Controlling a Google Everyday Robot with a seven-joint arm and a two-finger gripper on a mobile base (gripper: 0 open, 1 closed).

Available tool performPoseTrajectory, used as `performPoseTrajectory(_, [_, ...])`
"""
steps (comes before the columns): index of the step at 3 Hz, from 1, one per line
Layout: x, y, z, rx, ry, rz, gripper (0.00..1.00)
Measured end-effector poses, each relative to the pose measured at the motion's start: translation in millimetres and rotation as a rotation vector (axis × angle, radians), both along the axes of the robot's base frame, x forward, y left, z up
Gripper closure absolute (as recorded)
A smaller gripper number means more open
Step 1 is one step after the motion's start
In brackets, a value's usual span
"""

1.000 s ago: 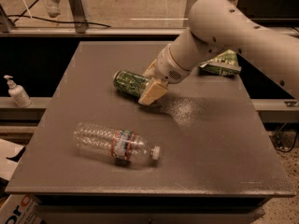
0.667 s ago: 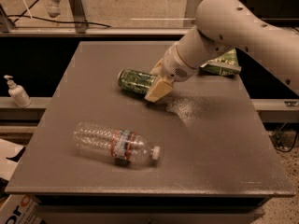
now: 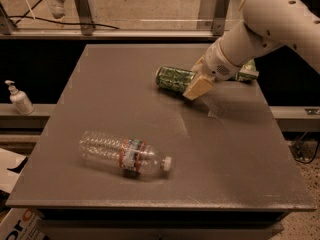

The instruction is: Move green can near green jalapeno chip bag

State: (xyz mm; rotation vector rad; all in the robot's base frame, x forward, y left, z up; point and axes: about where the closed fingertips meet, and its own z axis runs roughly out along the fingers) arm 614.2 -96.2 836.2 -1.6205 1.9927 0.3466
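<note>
The green can (image 3: 172, 78) lies on its side at the back middle of the table (image 3: 100, 84), its right end held in my gripper (image 3: 194, 85). The gripper is shut on the can, and one tan finger (image 3: 198, 87) shows in front of it. The green jalapeno chip bag (image 3: 248, 73) lies at the table's back right edge, mostly hidden behind my white arm (image 3: 260, 29). Only its green, patterned end shows. The can is a short way left of the bag.
A clear plastic bottle (image 3: 125, 154) lies on its side at the front left of the table. A white pump bottle (image 3: 20, 98) stands on a ledge to the left, off the table. A glass barrier runs behind the table.
My gripper has moved to the right and slightly back with the green can in it, closer to the chip bag. The plastic bottle has not moved.
</note>
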Motion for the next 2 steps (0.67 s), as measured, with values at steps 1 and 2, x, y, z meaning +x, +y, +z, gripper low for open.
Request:
performPoseTrajectory(1, [15.6, -51.7, 2.7, -0.025, -0.007, -0.089, 1.00])
performPoseTrajectory(2, [26.7, -105.5, 11.1, -0.035, -0.021, -0.180, 1.00])
